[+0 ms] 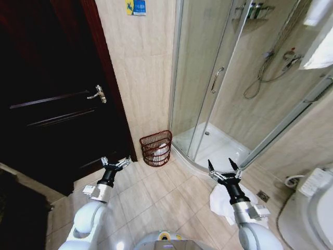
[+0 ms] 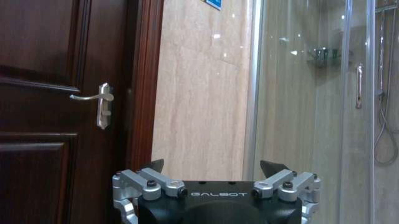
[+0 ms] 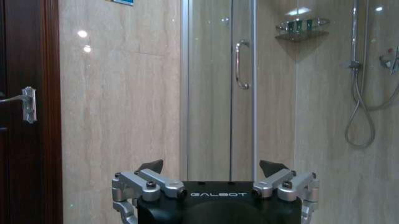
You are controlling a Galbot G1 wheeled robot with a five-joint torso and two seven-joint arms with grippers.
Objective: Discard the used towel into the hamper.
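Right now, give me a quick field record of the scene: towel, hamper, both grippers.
towel: white cloth lying on the floor tiles, under the right gripper
hamper: reddish wire basket against the wall between door and shower, something white inside
left gripper: jaws open, empty, held above the floor near the dark door
right gripper: jaws open, empty, above the towel
shower: glass enclosure, door open
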